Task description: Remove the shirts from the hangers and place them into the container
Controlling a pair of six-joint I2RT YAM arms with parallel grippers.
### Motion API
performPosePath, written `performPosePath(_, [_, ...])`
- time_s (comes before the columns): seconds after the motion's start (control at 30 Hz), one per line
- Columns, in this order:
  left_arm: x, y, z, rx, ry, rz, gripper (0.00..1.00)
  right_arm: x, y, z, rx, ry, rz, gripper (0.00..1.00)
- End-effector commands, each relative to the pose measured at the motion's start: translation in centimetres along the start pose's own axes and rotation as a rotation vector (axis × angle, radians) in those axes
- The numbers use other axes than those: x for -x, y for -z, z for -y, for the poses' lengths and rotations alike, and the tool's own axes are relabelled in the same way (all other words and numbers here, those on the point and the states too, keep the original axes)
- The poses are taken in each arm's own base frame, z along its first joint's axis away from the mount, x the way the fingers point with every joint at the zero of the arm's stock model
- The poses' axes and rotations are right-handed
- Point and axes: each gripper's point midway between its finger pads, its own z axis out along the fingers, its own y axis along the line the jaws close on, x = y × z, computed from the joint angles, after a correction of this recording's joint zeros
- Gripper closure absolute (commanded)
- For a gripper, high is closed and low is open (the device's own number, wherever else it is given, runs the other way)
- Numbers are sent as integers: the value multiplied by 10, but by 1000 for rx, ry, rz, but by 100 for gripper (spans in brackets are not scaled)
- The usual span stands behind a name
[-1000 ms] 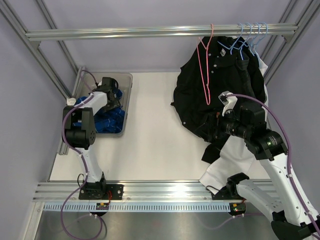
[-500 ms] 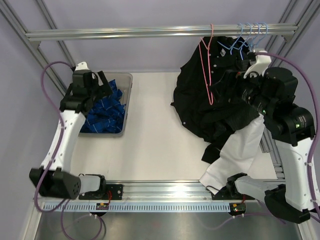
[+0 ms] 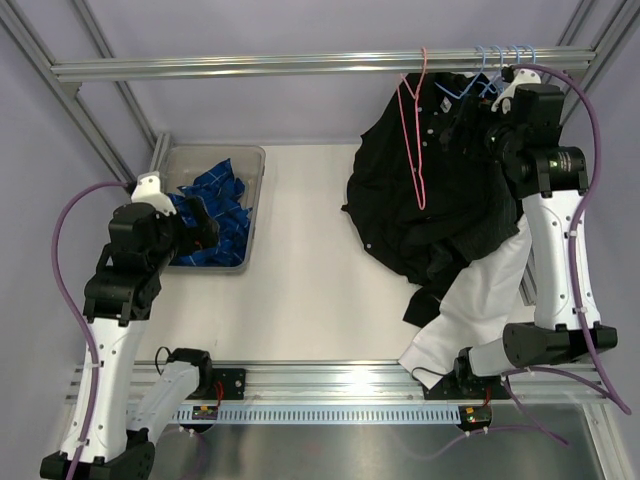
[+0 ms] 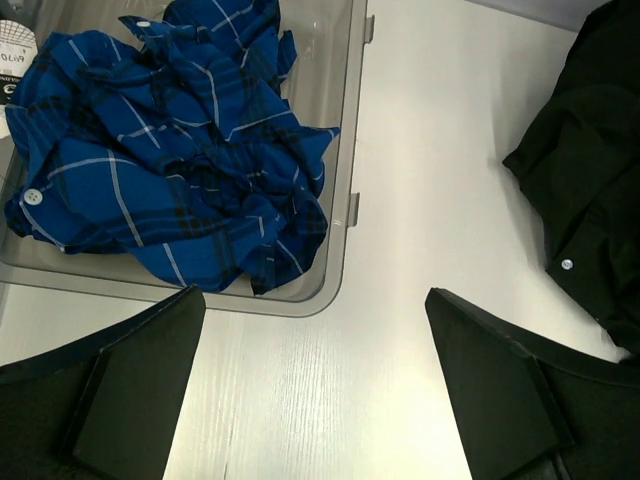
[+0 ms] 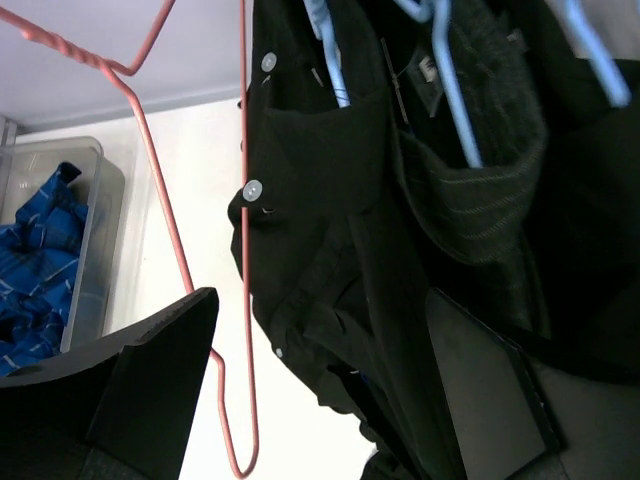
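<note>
Hanging limp and light, the black shirts [image 5: 330, 230] should pull free by the collar [image 5: 290, 80]; left gripper [image 4: 310, 330] and right gripper [image 5: 320, 330] gape empty.

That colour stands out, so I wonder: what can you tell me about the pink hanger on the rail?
The pink-red hanger is thin bent wire with a twisted neck, hooked over the metal rail. It is bare: no shirt on it. Its long narrow loop hangs down in front of the black shirts, beside their buttons.
</note>
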Motion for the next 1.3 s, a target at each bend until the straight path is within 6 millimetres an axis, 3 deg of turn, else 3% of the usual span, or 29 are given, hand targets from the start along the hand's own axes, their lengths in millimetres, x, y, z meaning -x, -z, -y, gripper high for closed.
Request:
performPosePath(0.0, [-15, 4, 5, -49, -33, -36, 1, 11, -10, -8, 71, 15, 44, 7])
performPosePath(0.17, [-22, 6, 5, -53, -37, -48, 1, -7, -35, 4, 58, 21, -8, 12])
performPosePath(0.33, [-26, 5, 5, -58, -36, -55, 1, -12, -50, -2, 122, 81, -31, 26])
performPosePath(0.43, [-29, 3, 6, -66, -30, -67, 1, -13, -55, -4, 149, 113, -34, 40])
performPosePath(0.47, [-29, 3, 7, -72, -28, -66, 1, -12, -56, -6, 157, 121, -31, 50])
performPosePath(0.57, [-28, 3, 8, -71, -26, -64, 1, -7, -56, -9, 175, 142, -19, 66])
performPosePath(0.6, [-27, 3, 8, -73, -28, -63, 1, -4, -54, -9, 175, 151, -9, 77])
performPosePath(0.73, [-27, 1, 10, -79, -23, -72, 1, 20, -35, -16, 183, 182, 53, 98])
performPosePath(0.9, [-23, -1, 12, -86, -20, -67, 1, 55, 8, -30, 204, 209, 175, 100])
performPosePath(1.0, [-23, -2, 13, -86, -20, -72, 1, 62, 26, -35, 216, 215, 216, 100])
performPosePath(1.17, [-21, -5, 16, -97, -13, -76, 1, 43, 42, -37, 239, 172, 199, 100])
performPosePath(1.2, [-21, -6, 18, -103, -10, -83, 1, 21, 31, -31, 231, 153, 144, 100])
performPosePath(1.27, [-18, -7, 21, -115, -9, -81, 1, 5, 38, -28, 229, 133, 136, 100])
